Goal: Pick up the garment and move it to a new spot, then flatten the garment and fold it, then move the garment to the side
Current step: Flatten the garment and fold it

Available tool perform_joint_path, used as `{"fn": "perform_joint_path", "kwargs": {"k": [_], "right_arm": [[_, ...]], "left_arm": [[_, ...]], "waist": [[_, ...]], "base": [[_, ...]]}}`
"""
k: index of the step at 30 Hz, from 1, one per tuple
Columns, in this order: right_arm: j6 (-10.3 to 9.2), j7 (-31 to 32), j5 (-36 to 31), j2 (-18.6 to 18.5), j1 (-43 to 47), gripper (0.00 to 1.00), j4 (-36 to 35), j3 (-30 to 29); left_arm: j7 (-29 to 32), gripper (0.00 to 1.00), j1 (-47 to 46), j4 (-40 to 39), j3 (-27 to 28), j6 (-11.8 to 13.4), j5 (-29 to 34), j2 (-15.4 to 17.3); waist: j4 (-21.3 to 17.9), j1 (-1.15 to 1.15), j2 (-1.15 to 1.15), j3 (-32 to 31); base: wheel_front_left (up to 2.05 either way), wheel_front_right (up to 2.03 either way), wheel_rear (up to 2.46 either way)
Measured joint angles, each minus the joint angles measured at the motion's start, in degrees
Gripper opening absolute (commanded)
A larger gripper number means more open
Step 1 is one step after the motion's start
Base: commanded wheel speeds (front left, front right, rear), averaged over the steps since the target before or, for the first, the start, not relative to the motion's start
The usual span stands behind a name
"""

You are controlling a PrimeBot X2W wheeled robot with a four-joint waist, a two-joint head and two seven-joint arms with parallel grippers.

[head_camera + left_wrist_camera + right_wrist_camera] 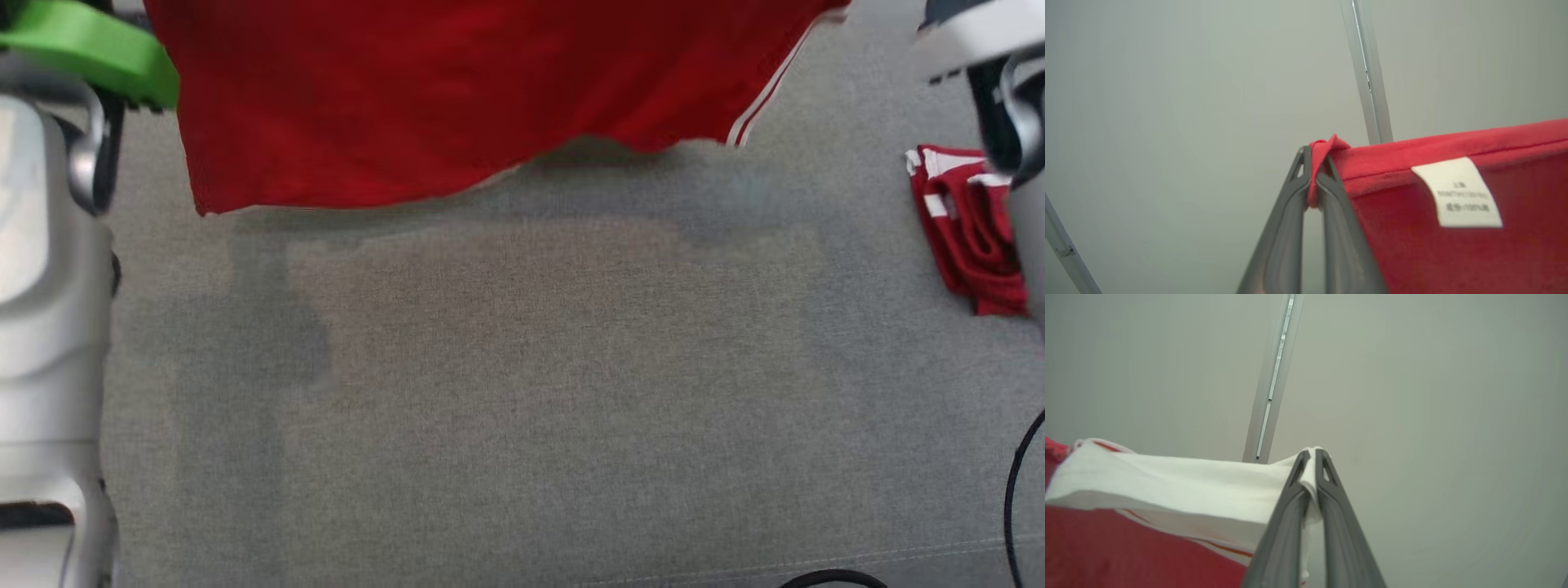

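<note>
My left gripper and right gripper clamp the garment, which hangs over the far side of the bench; I judge flattening, folding and setting aside remain.

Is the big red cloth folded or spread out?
Spread out. The garment hangs wide, top corners pinched by the left fingers and right fingers.

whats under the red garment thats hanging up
Below the red garment lies the grey cloth surface, darkened by the garment's shadow along its hem. The surface farther back is covered by the hanging fabric, so anything there cannot be seen.
</note>
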State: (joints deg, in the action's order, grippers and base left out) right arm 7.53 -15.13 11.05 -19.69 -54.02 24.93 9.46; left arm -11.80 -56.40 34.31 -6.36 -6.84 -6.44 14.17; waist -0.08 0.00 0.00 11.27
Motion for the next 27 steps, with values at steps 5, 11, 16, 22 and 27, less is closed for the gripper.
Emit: {"fn": "perform_joint_path", "kwargs": {"k": [5,11,16,22,27], "right_arm": [[0.01,0.01,-4.35,-1.24,-16.55,0.00,7.24,1.41],[0.03,0.00,-12.16,-2.03,-35.93,0.00,11.77,-3.42],[0.05,-0.01,-19.00,-2.01,-42.28,0.00,7.53,-10.13],[0.09,-0.02,-21.13,-1.59,-39.35,0.00,2.10,-13.67],[0.11,-0.01,-16.52,-1.80,-28.00,0.00,-0.25,-10.88]], "left_arm": [[0.65,0.00,-13.67,5.39,-2.09,0.93,3.65,2.15],[-2.31,0.00,-28.93,9.37,-4.31,4.30,7.84,3.33],[-3.24,0.00,-35.26,9.36,-4.87,6.12,9.16,4.20],[-3.39,0.00,-32.27,6.65,-3.77,6.86,7.00,4.75],[-3.39,0.00,-22.05,7.91,-2.35,7.28,4.20,4.24]], "waist": [[0.27,0.00,0.00,6.49],[0.64,0.01,0.00,15.20],[1.01,0.01,0.00,20.15],[1.64,0.01,0.00,23.76],[1.48,0.01,0.00,25.30]], "base": [[0.00,0.00,0.00],[0.00,0.00,0.00],[0.00,0.00,0.00],[0.00,0.00,0.00],[0.00,0.00,0.00]]}}
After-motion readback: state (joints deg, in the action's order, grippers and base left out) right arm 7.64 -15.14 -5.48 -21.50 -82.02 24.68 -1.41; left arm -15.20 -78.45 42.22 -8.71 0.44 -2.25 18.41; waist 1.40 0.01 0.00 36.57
